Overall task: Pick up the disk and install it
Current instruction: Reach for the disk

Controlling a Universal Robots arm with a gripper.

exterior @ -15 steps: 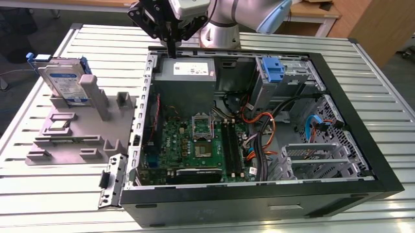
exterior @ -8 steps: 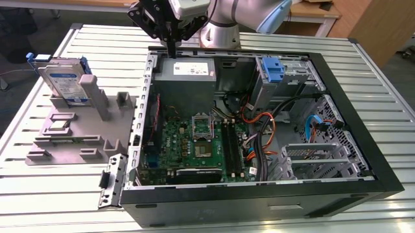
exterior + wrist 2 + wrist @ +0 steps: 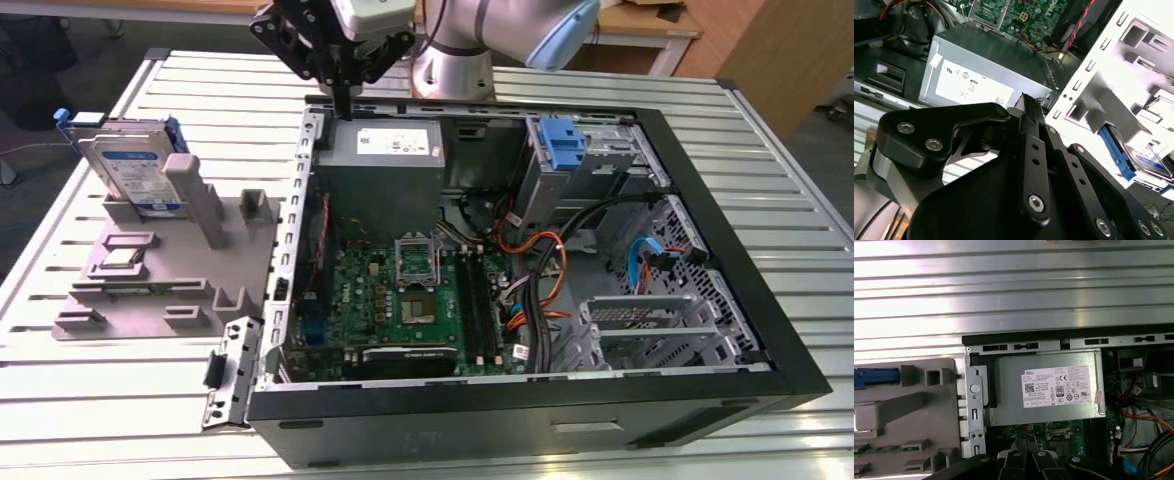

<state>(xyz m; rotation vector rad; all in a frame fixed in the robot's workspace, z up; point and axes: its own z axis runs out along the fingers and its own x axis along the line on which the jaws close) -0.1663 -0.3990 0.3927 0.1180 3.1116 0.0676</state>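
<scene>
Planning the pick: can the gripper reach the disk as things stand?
Probably yes: the disk stands upright in its grey holder, top exposed, nothing over it; the gripper hangs above the case.

In the exterior view, one open computer case [image 3: 534, 412] lay on one slatted metal table [image 3: 120, 420]. Inside were one power supply [image 3: 400, 150] at ten o'clock, one motherboard [image 3: 387, 300] at seven o'clock and one blue bracket [image 3: 561, 140] at one o'clock. At nine o'clock of the case stood one grey fixture [image 3: 187, 272] with one disk [image 3: 134, 170]. One arm [image 3: 454, 65] bore one gripper [image 3: 343, 105].
</scene>
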